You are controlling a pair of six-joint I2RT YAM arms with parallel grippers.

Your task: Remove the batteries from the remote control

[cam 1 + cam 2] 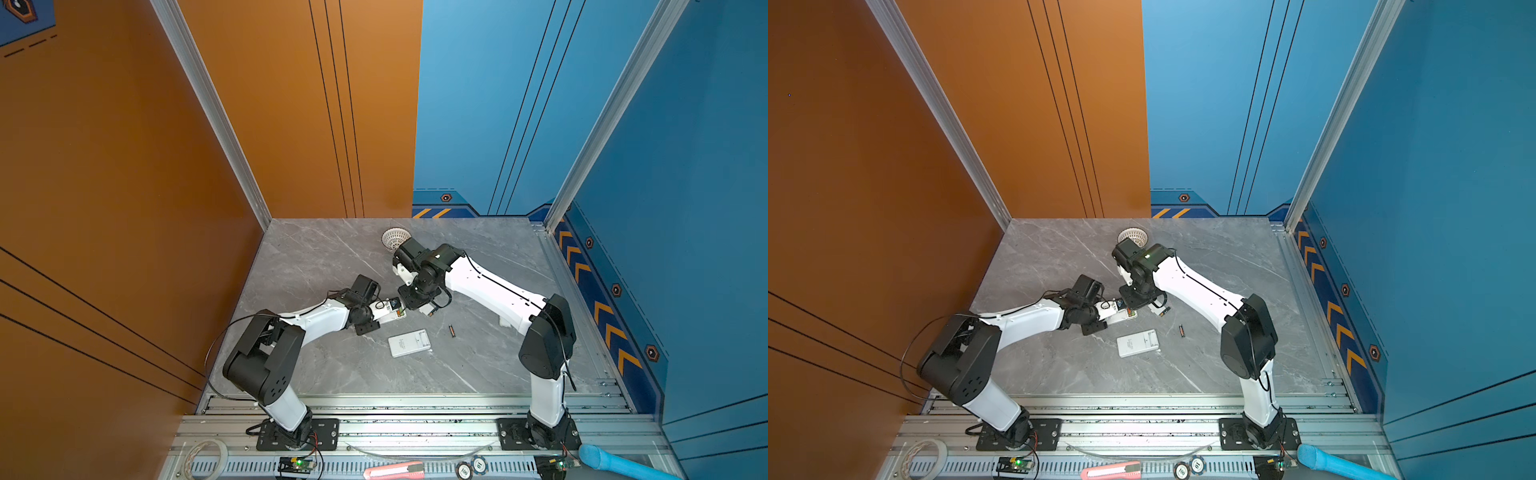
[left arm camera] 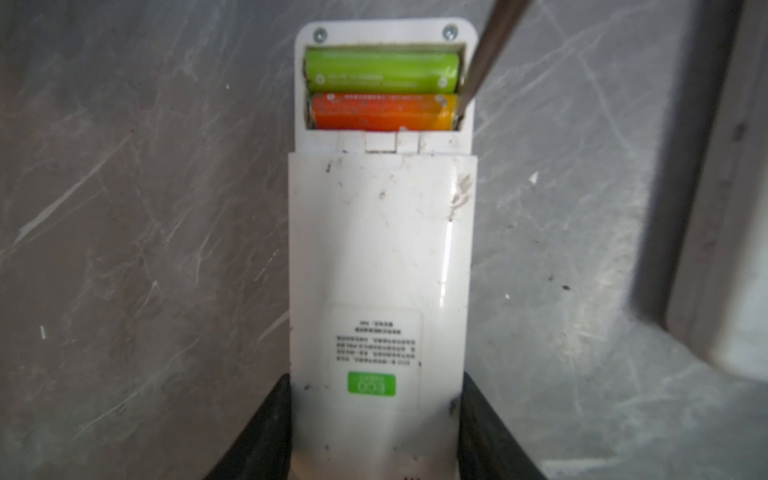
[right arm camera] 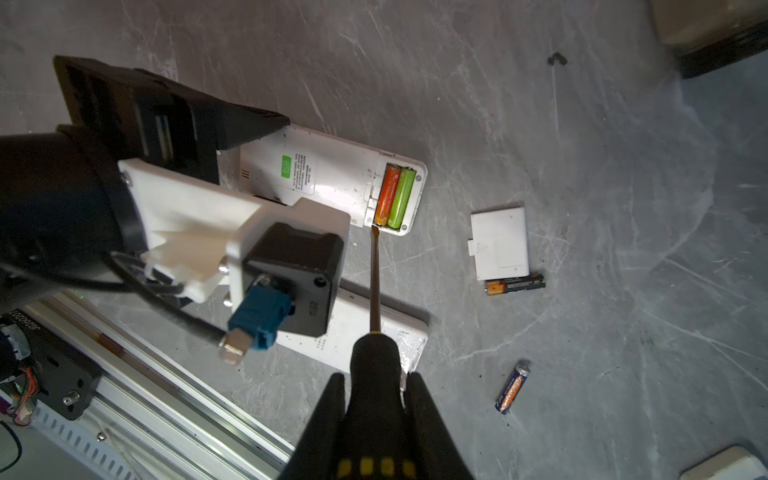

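My left gripper [image 2: 376, 399] is shut on the white remote control [image 2: 380, 249], which lies back up on the table [image 1: 324, 266]. Its battery bay is uncovered and holds a light green battery [image 2: 380, 70] and an orange battery [image 2: 380, 114] side by side. My right gripper [image 3: 376, 378] is shut on the black handle of a screwdriver [image 3: 375, 282]. The blade's tip touches the bay's edge at the end of the orange battery [image 3: 384, 195]. Two black-and-orange batteries [image 3: 515, 284] [image 3: 512, 387] lie loose on the table.
The white battery cover [image 3: 498, 243] lies beside one loose battery. A second white remote [image 1: 409, 343] lies back up nearer the front, under the screwdriver handle. A white mesh basket [image 1: 395, 237] stands at the back behind my right wrist.
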